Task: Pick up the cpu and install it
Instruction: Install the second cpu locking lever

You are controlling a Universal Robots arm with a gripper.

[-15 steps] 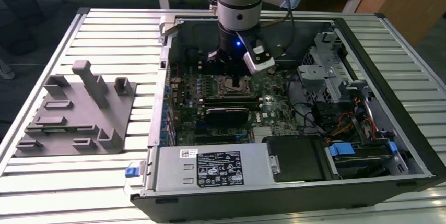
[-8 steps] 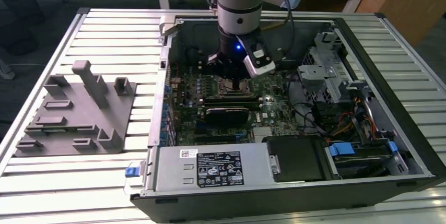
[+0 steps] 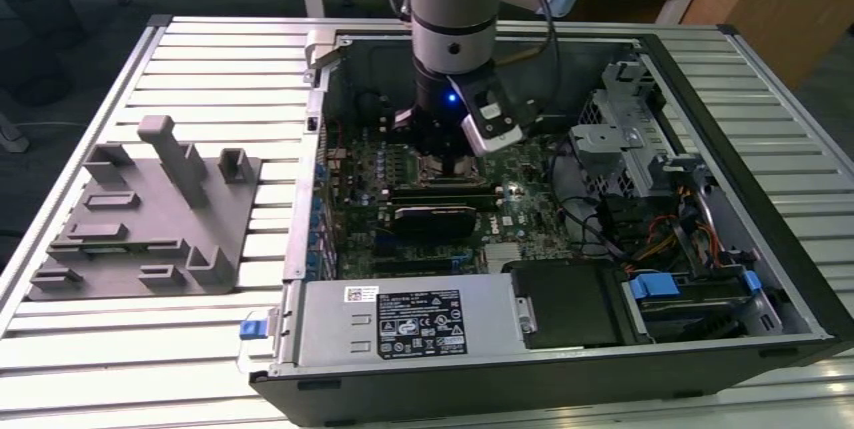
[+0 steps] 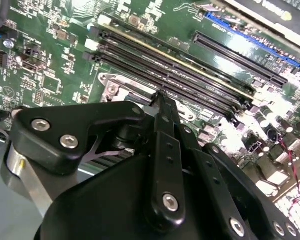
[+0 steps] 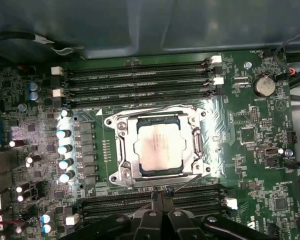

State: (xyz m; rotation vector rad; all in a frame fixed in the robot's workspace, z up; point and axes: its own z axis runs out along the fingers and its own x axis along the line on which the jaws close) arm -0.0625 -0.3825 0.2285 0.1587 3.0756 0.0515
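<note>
The gripper [image 3: 450,154] hangs straight down from the arm [image 3: 454,9] into the open case [image 3: 787,289], low over the board [image 3: 534,219]. In the exterior view it sits a little toward 11 o'clock of the case's middle. In both wrist views its two black fingers [image 5: 161,192] come together at one narrow tip with no gap visible and nothing between them. In the second wrist view that tip [image 4: 160,100] ends just above the board, beside long dark memory slots [image 4: 190,82].

The cpu [image 5: 162,150] lies flat in its socket on the board, pale metal top up and square to the board's edges. A bright metal frame [image 5: 121,170] surrounds it on all sides. The gripper's tip is just beside this frame, apart from the cpu and not touching it. Four dark memory slots [image 5: 140,80] run along the far side of the socket, and more slots [image 5: 110,205] run along the near side, under the fingers. A row of small silver capacitors [image 5: 64,150] stands beside the socket, and a round coin cell [image 5: 264,86] sits near a board corner, well apart from the cpu.

In the exterior view a silver box [image 3: 400,319] fills the case at 6 o'clock, and a metal drive cage [image 3: 627,139] stands at 3 o'clock of the gripper. The case rests on a slatted table [image 3: 227,59]. A grey block [image 3: 147,219] with upright posts lies on the table at 9 o'clock of the case, well apart from the gripper.
</note>
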